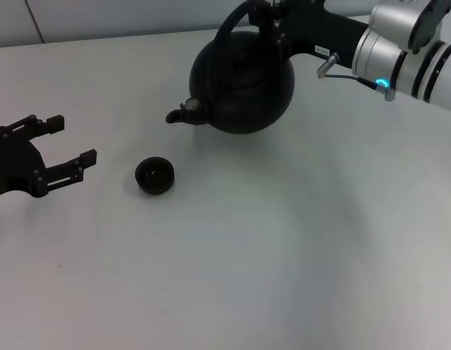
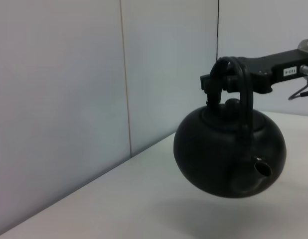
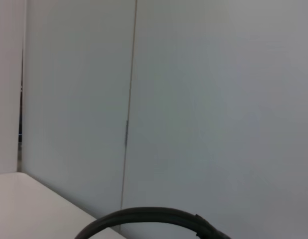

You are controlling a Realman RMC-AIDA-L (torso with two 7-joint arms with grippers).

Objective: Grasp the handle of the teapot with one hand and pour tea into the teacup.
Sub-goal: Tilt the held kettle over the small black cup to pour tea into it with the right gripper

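Jaws likely clamping handle [image 1: 236,22] — contact hidden

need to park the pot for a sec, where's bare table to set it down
The widest bare patch of the table is the near side, below the teacup and out to the right edge. Bare too is the far left, behind the left gripper. It is crowded between that open gripper, the teacup and the teapot, which the right gripper holds lifted.
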